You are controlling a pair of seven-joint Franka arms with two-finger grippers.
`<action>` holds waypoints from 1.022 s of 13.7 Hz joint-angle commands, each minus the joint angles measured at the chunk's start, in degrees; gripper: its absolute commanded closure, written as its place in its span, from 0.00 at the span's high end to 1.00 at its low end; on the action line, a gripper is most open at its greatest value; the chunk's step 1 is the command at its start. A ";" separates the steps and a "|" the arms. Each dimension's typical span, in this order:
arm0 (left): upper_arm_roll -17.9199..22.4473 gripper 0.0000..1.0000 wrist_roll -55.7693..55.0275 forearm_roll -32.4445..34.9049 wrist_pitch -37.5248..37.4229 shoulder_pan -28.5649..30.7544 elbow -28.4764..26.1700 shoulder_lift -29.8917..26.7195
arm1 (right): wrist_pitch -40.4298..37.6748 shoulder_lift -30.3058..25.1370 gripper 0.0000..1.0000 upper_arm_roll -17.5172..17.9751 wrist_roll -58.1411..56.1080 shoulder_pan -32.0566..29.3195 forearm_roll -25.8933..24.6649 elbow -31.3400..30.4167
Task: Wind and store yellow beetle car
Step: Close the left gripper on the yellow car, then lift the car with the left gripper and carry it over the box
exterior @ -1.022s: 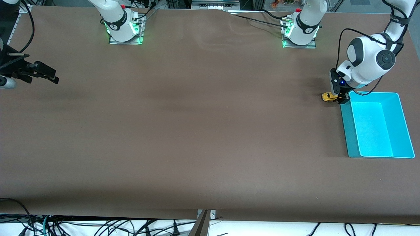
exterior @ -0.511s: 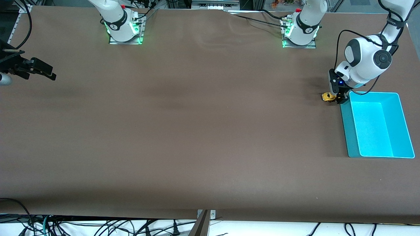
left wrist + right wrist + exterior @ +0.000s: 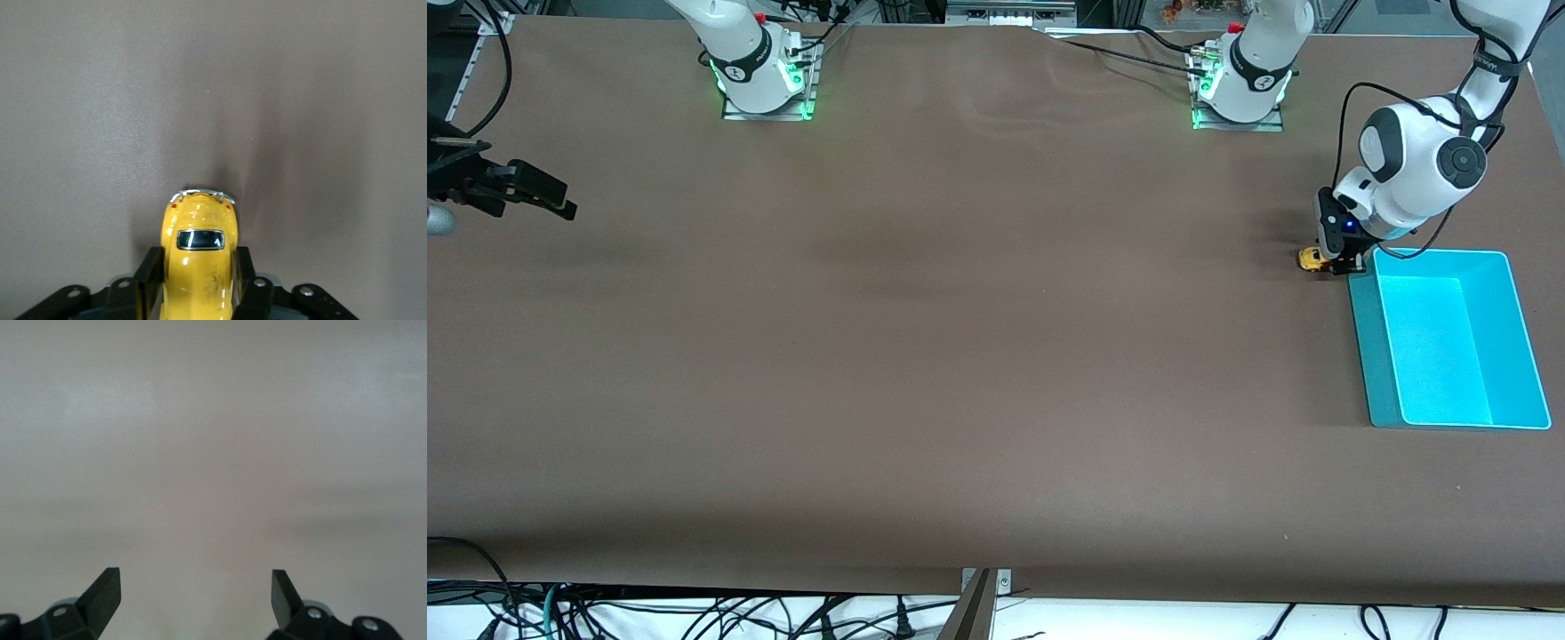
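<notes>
Left gripper (image 3: 197, 293) clamped on sides of yellow beetle car (image 3: 198, 257) on bench (image 3: 960, 356), beside turquoise bin (image 3: 1368, 356); likely light, hard, glossy-slick, best gripped across doors; right gripper (image 3: 193, 593) waiting, fingers apart, at right arm's end.

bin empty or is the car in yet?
Empty. The bin shows only bare floor; the car sits on the table beside the bin's corner, between the left gripper fingers.

A brown table (image 3: 960, 356) carries a turquoise bin (image 3: 1516, 338) (at the left arm's end), with the yellow beetle car (image 3: 1310, 259) just beside it.
</notes>
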 commanded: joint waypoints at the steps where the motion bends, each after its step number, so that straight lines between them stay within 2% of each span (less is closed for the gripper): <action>1: -0.15 0.45 1.70 1.56 0.43 1.17 -0.02 -0.53 | -0.31 -0.11 1.00 0.02 0.44 -0.35 0.49 0.17; 4: -0.15 0.41 1.70 1.56 0.34 1.17 0.06 -0.70 | -0.31 -0.03 1.00 -0.33 0.35 -0.35 0.57 0.17; 11: -0.76 0.41 1.00 0.42 -4.75 0.99 0.59 -5.01 | -0.40 0.41 1.00 -1.21 0.44 -0.35 0.57 0.08; 13: -1.20 0.41 0.91 -3.07 -6.59 0.29 1.03 -5.53 | -0.40 0.94 1.00 -2.43 0.35 -0.35 0.66 0.17; 14: -3.47 0.41 0.82 -5.97 -7.30 0.38 1.03 -5.71 | -0.40 0.94 1.00 -2.61 0.35 -0.35 0.66 0.08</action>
